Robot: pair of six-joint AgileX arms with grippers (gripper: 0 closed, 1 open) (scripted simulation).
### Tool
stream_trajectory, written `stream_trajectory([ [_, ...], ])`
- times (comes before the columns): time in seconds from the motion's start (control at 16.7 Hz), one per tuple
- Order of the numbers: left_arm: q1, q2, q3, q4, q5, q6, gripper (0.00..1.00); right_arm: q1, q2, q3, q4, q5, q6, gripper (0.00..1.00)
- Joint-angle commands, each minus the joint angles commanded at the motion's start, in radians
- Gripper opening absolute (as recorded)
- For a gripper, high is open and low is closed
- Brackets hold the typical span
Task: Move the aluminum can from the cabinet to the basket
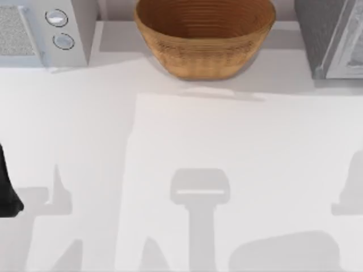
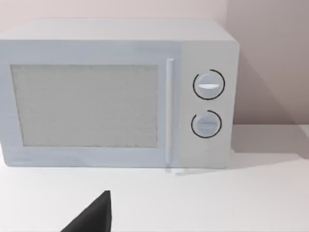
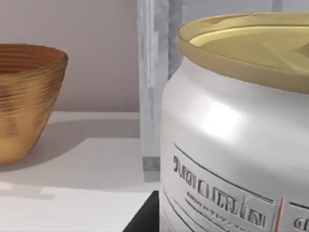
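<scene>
The white surface [image 1: 187, 136] carries a microwave [image 1: 45, 28] at its far left, the wicker basket [image 1: 204, 37] at far centre and the grey speckled cabinet [image 1: 329, 34] at far right. The left wrist view shows the microwave's two knobs [image 2: 208, 85] head-on. The right wrist view has the aluminum can [image 3: 236, 130] up close, upright, with the basket well apart beyond it. The right end effector pinches the can. The left arm [image 1: 7, 187] sits at the left edge.
</scene>
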State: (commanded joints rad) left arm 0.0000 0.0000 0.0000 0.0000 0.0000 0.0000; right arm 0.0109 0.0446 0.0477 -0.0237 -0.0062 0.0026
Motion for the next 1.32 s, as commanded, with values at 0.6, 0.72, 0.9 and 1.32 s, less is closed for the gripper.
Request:
stream_trajectory([
  [0.6, 0.000, 0.000, 0.000, 0.000, 0.000, 0.000, 1.00, 0.002, -0.007, -0.024, 0.029, 0.016, 0.000, 0.00],
  [0.72, 0.000, 0.000, 0.000, 0.000, 0.000, 0.000, 1.00, 0.025, 0.066, 0.045, 0.047, 0.040, 0.001, 0.00],
  [0.9, 0.000, 0.000, 0.000, 0.000, 0.000, 0.000, 1.00, 0.079, 0.254, 0.209, 0.090, 0.096, 0.003, 0.00],
  [1.32, 0.000, 0.000, 0.000, 0.000, 0.000, 0.000, 1.00, 0.260, 0.954, 0.764, 0.235, 0.286, 0.010, 0.00],
])
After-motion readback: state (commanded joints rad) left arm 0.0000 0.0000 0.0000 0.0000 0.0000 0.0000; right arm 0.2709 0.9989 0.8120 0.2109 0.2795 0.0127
